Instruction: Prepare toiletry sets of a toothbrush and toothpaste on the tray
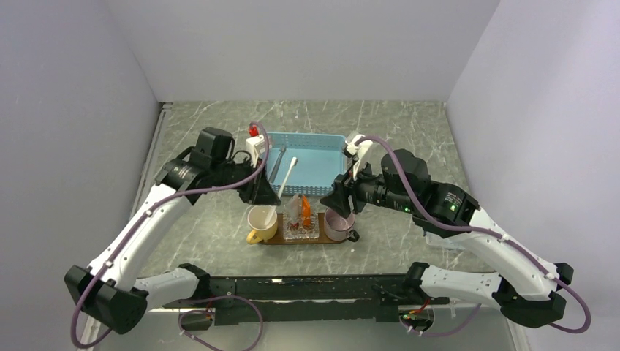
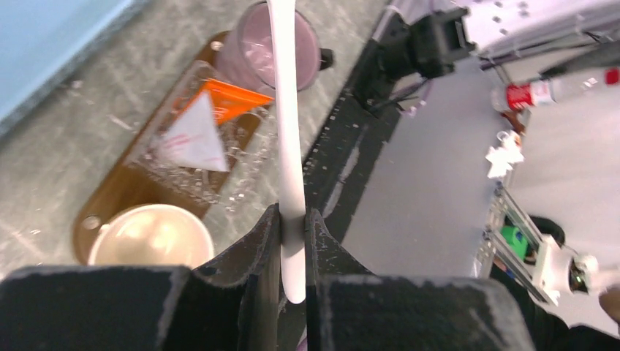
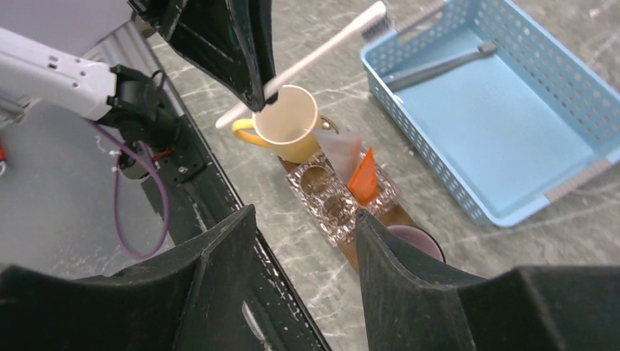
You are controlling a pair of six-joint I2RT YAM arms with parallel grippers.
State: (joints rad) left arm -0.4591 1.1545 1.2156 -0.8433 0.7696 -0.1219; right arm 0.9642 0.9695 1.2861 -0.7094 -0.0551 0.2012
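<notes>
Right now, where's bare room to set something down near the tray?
Free: the right half of the basket; the table left of the yellow cup and right of the purple cup. Crowded: the tray, filled by cups and glass holder.

Grey marble-look table (image 1: pixel 409 124). A light-blue mesh basket (image 1: pixel 303 136) sits flat near its middle. A dark-brown oval tray (image 2: pixel 110 197) lies flat just nearer the arm bases. Its long side runs along the basket's, with a strip of table between them.

White toothbrush (image 3: pixel 322 51); orange toothpaste (image 3: pixel 363 179); dark-brown tray (image 2: pixel 117 194)
</notes>
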